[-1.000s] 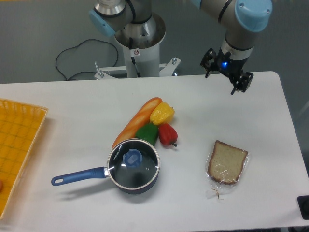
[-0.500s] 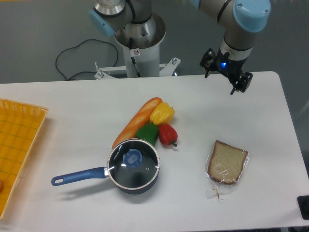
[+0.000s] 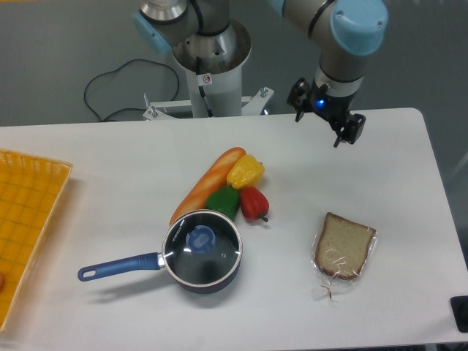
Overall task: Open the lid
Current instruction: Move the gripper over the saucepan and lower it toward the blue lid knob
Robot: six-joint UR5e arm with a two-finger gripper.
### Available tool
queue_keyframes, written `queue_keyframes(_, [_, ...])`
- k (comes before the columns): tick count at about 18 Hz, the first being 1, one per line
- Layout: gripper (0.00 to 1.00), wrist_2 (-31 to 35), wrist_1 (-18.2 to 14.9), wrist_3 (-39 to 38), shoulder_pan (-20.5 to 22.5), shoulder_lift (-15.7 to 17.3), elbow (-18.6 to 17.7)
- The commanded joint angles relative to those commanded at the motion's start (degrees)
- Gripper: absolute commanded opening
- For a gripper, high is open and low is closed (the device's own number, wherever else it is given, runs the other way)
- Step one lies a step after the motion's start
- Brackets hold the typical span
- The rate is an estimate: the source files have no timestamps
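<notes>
Well down-left of claw (image 3: 322, 121), lid (image 3: 201, 248) on saucepan (image 3: 213, 281)

yellow basket (image 3: 29, 219) cut off at left edge

No readable text; only a small red round sign on the robot base (image 3: 207, 78), illegible.

arm: reaching over table's far right | gripper (image 3: 323, 121): pointing down, fingers apart, holding nothing
</notes>
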Motion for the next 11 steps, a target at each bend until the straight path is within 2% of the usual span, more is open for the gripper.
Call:
queue_keyframes(1, [1.0,0.0,0.7,-2.54,-0.71,0.0,-0.17])
queue_keyframes(5, [1.0,-0.79,7.28,-6.78,-3.69,-0.09,-4.21])
queue_keyframes(11, [1.0,-0.79,8.17,-12.48,-8.18,-1.4,-4.4])
